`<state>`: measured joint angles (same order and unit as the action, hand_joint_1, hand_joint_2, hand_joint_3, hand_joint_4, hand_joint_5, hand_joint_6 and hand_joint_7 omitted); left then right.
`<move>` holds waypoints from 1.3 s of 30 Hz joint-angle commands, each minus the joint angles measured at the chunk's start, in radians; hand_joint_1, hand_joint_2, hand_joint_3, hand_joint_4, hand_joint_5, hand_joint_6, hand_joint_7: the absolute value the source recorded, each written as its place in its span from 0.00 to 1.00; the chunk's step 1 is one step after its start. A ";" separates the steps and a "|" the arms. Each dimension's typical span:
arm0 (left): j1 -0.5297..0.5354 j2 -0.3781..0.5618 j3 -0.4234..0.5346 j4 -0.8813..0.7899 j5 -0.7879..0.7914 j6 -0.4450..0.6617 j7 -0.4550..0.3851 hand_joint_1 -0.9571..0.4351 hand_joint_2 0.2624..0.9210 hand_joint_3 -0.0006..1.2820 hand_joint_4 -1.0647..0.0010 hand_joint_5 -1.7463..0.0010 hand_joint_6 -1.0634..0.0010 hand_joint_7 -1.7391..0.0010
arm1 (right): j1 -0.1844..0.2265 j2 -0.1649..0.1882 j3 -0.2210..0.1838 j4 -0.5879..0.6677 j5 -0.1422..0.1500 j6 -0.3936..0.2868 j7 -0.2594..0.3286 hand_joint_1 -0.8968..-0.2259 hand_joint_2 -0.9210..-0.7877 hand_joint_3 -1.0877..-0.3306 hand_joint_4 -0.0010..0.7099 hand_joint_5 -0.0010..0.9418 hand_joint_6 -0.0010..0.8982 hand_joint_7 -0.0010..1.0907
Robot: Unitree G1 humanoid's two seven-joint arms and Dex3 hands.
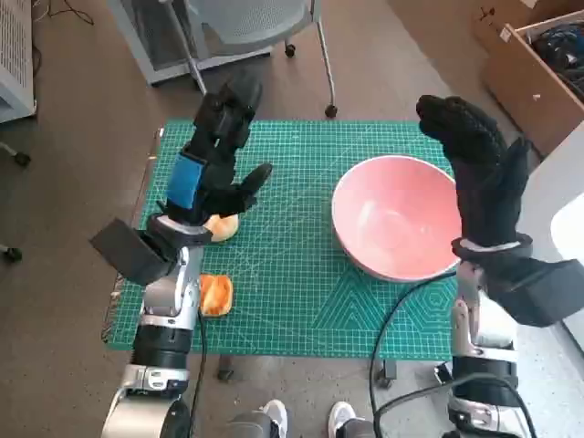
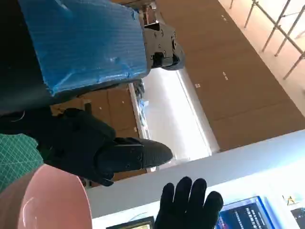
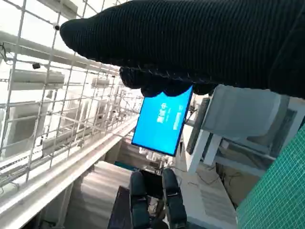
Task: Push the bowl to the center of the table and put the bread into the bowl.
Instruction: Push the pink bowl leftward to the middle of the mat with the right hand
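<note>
Holding nothing, seemingly, both hands' fingers (image 1: pixel 239 108) spread.

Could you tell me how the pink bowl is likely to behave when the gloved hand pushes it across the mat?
The pink bowl looks rigid and wide, so it should probably slide rather than tip. It looks empty, so likely light. The green mat may drag slightly.

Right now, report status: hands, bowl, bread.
Left hand and right hand both raised, holding nothing. Bowl right of centre, empty. Bread on mat's left part, second piece under left hand.
</note>
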<state>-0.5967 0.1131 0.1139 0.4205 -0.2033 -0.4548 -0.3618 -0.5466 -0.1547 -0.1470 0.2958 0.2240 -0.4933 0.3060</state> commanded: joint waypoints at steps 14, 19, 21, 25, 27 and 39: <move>-0.017 -0.004 -0.003 0.011 -0.013 -0.005 -0.020 0.34 0.85 0.32 1.00 0.90 1.00 0.73 | 0.021 -0.018 -0.004 -0.004 -0.014 0.018 -0.003 0.36 0.00 0.43 0.27 0.00 0.07 0.42; -0.013 -0.005 -0.002 0.003 -0.017 0.002 -0.023 0.34 0.86 0.32 1.00 0.90 1.00 0.74 | 0.025 -0.022 -0.006 -0.007 -0.013 0.017 -0.002 0.37 0.00 0.43 0.27 0.00 0.06 0.42; -0.011 -0.006 -0.002 0.002 -0.018 0.003 -0.024 0.35 0.85 0.32 1.00 0.90 1.00 0.74 | 0.026 -0.023 -0.008 -0.006 -0.010 0.017 -0.001 0.37 0.00 0.43 0.27 0.00 0.06 0.42; -0.007 -0.006 -0.004 0.000 -0.016 0.003 -0.022 0.35 0.85 0.32 1.00 0.90 1.00 0.74 | 0.023 -0.032 -0.020 0.005 0.004 0.017 0.005 0.37 0.00 0.43 0.27 0.00 0.06 0.42; -0.006 -0.006 -0.005 0.000 -0.015 0.003 -0.021 0.35 0.85 0.32 1.00 0.90 1.00 0.74 | 0.021 -0.038 -0.027 0.013 0.013 0.016 0.007 0.37 0.00 0.43 0.26 0.00 0.06 0.42; 0.008 -0.002 -0.004 -0.018 0.000 0.006 -0.005 0.35 0.85 0.33 1.00 0.90 1.00 0.75 | -0.005 -0.095 -0.112 0.161 0.062 -0.041 0.034 0.37 0.00 0.44 0.24 0.00 0.05 0.42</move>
<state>-0.6015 0.1093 0.1117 0.4191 -0.2072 -0.4533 -0.3764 -0.5519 -0.2278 -0.2331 0.3921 0.2728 -0.5183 0.3277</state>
